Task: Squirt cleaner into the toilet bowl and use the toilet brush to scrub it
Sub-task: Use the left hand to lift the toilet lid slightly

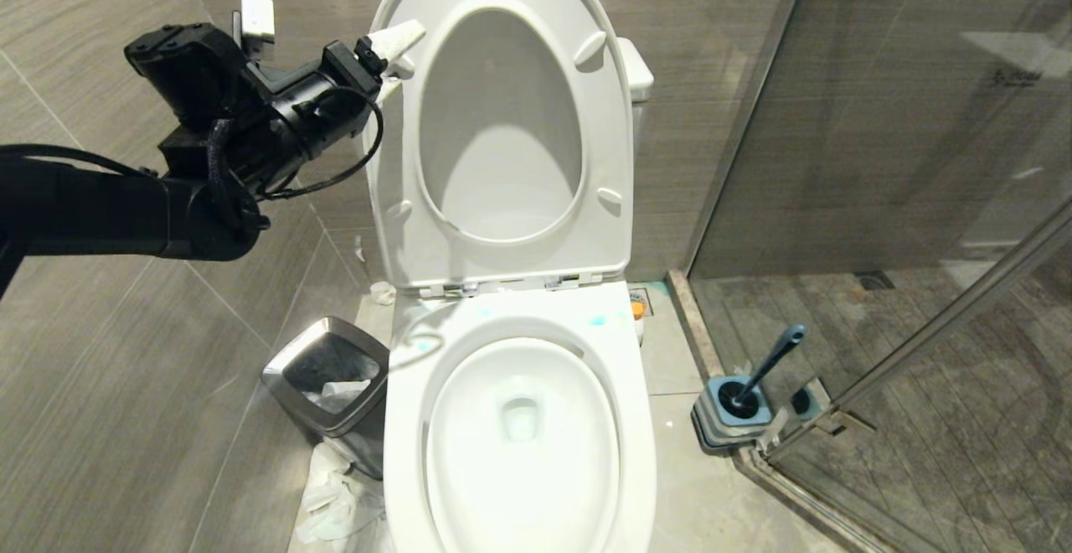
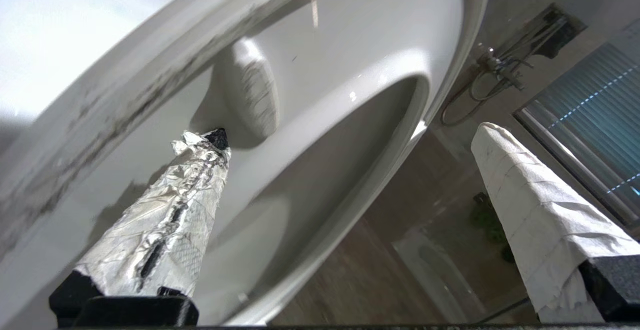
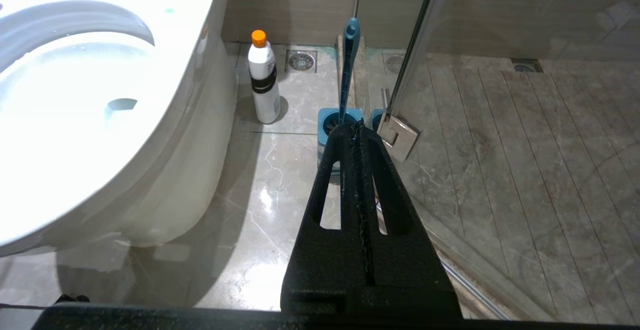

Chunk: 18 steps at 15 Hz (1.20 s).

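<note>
Up high, my left gripper [image 1: 394, 54] has its jaws spread wide and empty, one wrapped finger [image 2: 170, 210] seemingly touching the raised seat [image 1: 502, 126]. My right gripper [image 3: 356, 135] is out of the head view, jaws pressed together, held above the height of the toilet rim. Only its wrist view shows the cleaner [image 3: 263, 77] whole: white bottle, orange cap, upright beside the toilet bowl [image 1: 519, 419]. The toilet brush [image 3: 348, 65] stands in its blue holder just beyond those jaws.

bowl [image 1: 519, 419] centre | bin [image 1: 331, 385] left | brush [image 1: 741, 394] right | cleaner [image 3: 264, 82] right, seemingly farther than the brush
</note>
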### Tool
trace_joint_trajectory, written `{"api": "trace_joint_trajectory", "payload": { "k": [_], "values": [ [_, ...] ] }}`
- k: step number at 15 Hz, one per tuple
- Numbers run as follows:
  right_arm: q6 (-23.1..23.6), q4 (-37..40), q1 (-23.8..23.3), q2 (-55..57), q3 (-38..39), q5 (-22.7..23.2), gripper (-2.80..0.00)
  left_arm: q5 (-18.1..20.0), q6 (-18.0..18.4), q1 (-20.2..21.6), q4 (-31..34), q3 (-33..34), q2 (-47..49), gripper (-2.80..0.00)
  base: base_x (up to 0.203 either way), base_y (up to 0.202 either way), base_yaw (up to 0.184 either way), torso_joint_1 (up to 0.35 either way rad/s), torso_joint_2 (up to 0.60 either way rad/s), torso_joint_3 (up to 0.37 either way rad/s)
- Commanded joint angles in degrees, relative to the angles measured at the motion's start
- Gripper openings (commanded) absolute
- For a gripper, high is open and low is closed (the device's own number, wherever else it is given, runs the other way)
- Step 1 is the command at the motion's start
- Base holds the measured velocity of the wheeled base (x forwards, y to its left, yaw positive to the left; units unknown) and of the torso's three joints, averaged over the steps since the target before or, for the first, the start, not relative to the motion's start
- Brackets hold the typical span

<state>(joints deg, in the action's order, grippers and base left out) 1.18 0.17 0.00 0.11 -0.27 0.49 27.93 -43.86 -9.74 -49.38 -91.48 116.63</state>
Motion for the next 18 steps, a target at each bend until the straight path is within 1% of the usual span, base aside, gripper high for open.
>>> {"api": "trace_joint_trajectory", "payload": {
  "k": [1, 3, 5, 6, 7, 8, 9, 10, 11, 12, 13, 14, 15, 16, 18],
  "values": [
    [0.0, 0.0, 0.0, 0.0, 0.0, 0.0, -2.8, 1.0, -4.6, 0.3, 4.4, 0.0, -4.4, 0.0, 0.0, 0.0, 0.0, 0.0, 0.0, 0.0],
    [0.0, 0.0, 0.0, 0.0, 0.0, 0.0, -2.8, 2.5, -10.5, 0.7, 13.1, 0.0, -8.6, 0.0, 0.0, 0.0, 0.0, 0.0, 0.0, 0.0],
    [0.0, 0.0, 0.0, 0.0, 0.0, 0.0, -2.8, 5.6, -13.9, 1.5, 26.3, 0.0, -12.3, 0.0, 0.0, 0.0, 0.0, 0.0, 0.0, 0.0],
    [0.0, 0.0, 0.0, 0.0, 0.0, 0.0, -2.8, 7.4, -14.7, 1.8, 32.8, 0.0, -13.8, 0.0, 0.0, 0.0, 0.0, 0.0, 0.0, 0.0],
    [0.0, 0.0, 0.0, 0.0, 0.0, 0.0, -2.8, 9.5, -14.7, 2.1, 39.2, -0.2, -14.7, 0.0, 0.0, 0.0, 0.0, 0.0, 0.0, 0.0],
    [0.0, 0.0, 0.0, 0.0, 0.0, 0.0, -2.8, 10.7, -12.9, 2.4, 44.8, -1.2, -14.9, 0.0, 0.0, 0.0, 0.0, 0.0, 0.0, 0.0],
    [0.0, 0.0, 0.0, 0.0, 0.0, 0.0, -2.8, 11.0, -7.4, 2.5, 47.7, -1.9, -14.8, 0.0, 0.0, 0.0, 0.0, 0.0, 0.0, 0.0],
    [0.0, 0.0, 0.0, 0.0, 0.0, 0.0, -2.8, 10.8, 0.8, 2.5, 49.8, -2.0, -14.9, 0.0, 0.0, 0.0, 0.0, 0.0, 0.0, 0.0],
    [0.0, 0.0, 0.0, 0.0, 0.0, 0.0, -2.8, 9.6, 9.2, 2.3, 51.1, -1.7, -15.1, 0.0, 0.0, 0.0, 0.0, 0.0, 0.0, 0.0],
    [0.0, 0.0, 0.0, 0.0, 0.0, 0.0, -2.8, 7.0, 16.9, 1.7, 51.8, -1.5, -15.4, 0.0, 0.0, 0.0, 0.0, 0.0, 0.0, 0.0],
    [0.0, 0.0, 0.0, 0.0, 0.0, 0.0, -2.8, 1.5, 23.7, 0.7, 52.1, -1.4, -16.2, 0.0, 0.0, 0.0, 0.0, 0.0, 0.0, 0.0],
    [0.0, 0.0, 0.0, 0.1, 0.0, 0.0, -2.8, -2.9, 29.3, 0.1, 52.1, -2.0, -17.9, 0.0, 0.0, 0.0, 0.0, 0.0, 0.0, 0.0],
    [0.0, 0.0, 0.0, 0.0, 0.0, 0.0, -2.8, -4.6, 32.6, -0.1, 52.2, -2.8, -19.8, 0.0, 0.0, 0.0, 0.0, 0.0, 0.0, 0.0],
    [0.0, 0.0, 0.0, 0.0, 0.0, 0.0, -2.8, -5.4, 34.5, -0.2, 52.2, -3.0, -21.9, 0.0, 0.0, 0.0, 0.0, 0.0, 0.0, 0.0],
    [0.0, 0.0, 0.0, 0.0, 0.0, 0.0, -2.8, -6.8, 35.7, -0.6, 52.1, -2.2, -26.1, 0.0, 0.0, 0.0, 0.0, 0.0, 0.0, 0.0]
  ]
}}
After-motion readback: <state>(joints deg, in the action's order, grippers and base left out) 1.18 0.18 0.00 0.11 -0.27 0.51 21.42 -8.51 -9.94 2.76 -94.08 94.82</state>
